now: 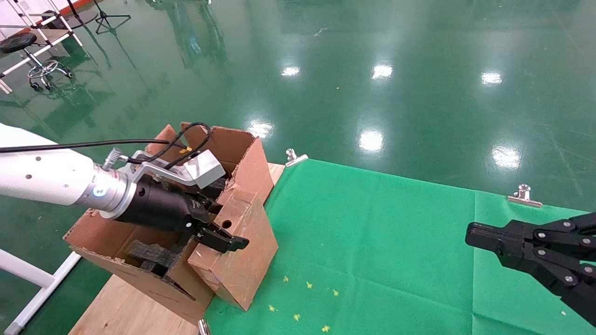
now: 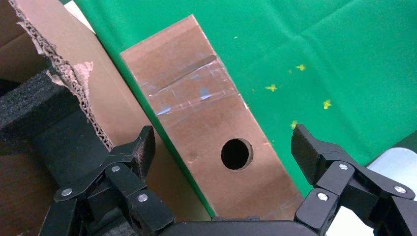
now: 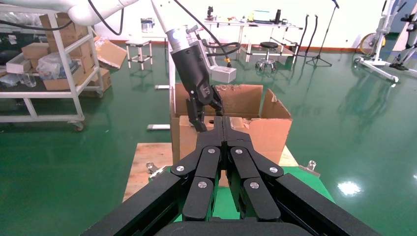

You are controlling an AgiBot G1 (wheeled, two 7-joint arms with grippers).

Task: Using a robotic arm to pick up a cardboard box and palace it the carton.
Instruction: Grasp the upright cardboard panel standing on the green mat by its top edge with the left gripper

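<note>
The small brown cardboard box stands on end on the green cloth, just beside the large torn-flap carton. Its top face with the round hole shows in the left wrist view. My left gripper, on the white arm, is open right above that top end. Its fingers straddle the face with a gap on each side, so it holds nothing. In the right wrist view the left gripper hangs over the box and the carton. My right gripper is shut and empty, parked at the right.
Black foam blocks lie inside the carton, and they also show in the left wrist view. The carton sits on a wooden board beside the green cloth. Metal clips hold the cloth's far edge. Glossy green floor lies beyond.
</note>
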